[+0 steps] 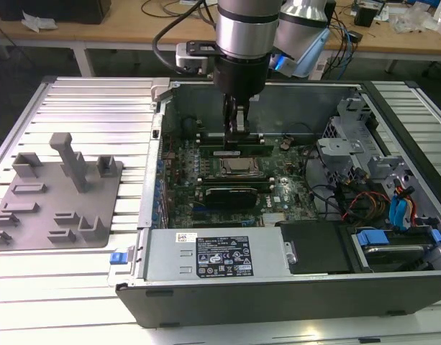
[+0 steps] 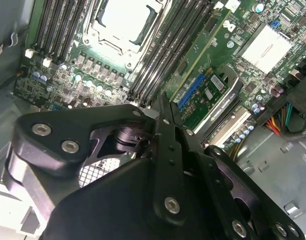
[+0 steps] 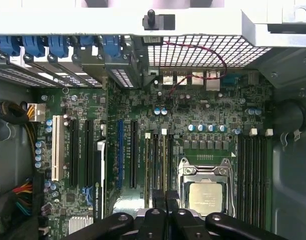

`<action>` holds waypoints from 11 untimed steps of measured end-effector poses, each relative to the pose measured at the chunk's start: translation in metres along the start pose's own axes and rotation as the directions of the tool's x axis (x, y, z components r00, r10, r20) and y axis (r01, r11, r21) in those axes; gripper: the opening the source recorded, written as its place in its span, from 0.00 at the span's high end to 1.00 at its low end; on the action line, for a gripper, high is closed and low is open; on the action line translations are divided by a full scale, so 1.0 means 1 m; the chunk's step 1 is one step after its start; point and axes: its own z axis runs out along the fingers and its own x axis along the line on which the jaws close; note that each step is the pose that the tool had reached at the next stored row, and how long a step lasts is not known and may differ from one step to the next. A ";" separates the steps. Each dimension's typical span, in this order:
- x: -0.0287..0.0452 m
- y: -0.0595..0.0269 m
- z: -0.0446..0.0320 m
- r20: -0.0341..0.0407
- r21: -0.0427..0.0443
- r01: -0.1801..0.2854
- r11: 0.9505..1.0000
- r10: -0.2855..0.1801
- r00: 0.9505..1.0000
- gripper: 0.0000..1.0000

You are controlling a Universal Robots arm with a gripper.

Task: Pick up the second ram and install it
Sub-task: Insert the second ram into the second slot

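Observation:
My gripper (image 1: 236,140) reaches down into the open computer case, at the memory slots between the CPU socket (image 1: 238,167) and the graphics card. In both wrist views its black fingers (image 3: 157,200) are pressed close together, shut on the second ram (image 3: 165,160). The ram is a thin green stick standing on edge in line with a black slot beside the CPU socket (image 3: 203,192). The second wrist view shows the gripper (image 2: 165,107) at one end of the ram's green edge (image 2: 202,56). Whether the ram is fully seated I cannot tell.
A grey fixture plate with blocks (image 1: 58,194) lies on the ribbed table at the exterior view's left. Inside the case are a power supply (image 1: 213,255), a graphics card (image 2: 207,95), coloured cables (image 1: 364,201) and a drive cage (image 1: 342,154).

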 end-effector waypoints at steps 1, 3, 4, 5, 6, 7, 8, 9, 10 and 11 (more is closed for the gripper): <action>0.0000 0.0000 0.0008 0.000 0.000 0.000 1.000 0.000 1.000 0.91; -0.0001 -0.0001 0.0054 0.000 0.000 0.000 1.000 0.000 1.000 0.91; -0.0002 -0.0001 0.0068 0.000 0.000 0.000 1.000 0.000 1.000 0.91; -0.0002 -0.0002 0.0085 0.000 0.000 0.000 1.000 0.000 1.000 0.91; -0.0002 -0.0002 0.0093 0.000 0.000 0.000 1.000 0.000 1.000 0.91; -0.0003 -0.0002 0.0099 0.000 0.000 0.000 1.000 0.000 1.000 0.91; -0.0003 -0.0002 0.0115 0.000 0.000 0.000 1.000 0.000 1.000 0.91; -0.0004 -0.0003 0.0130 0.000 0.000 0.000 1.000 0.000 1.000 0.91; -0.0004 -0.0004 0.0164 0.000 0.000 0.000 1.000 0.000 1.000 0.91; -0.0005 -0.0004 0.0176 0.000 0.000 0.000 1.000 0.000 1.000 0.91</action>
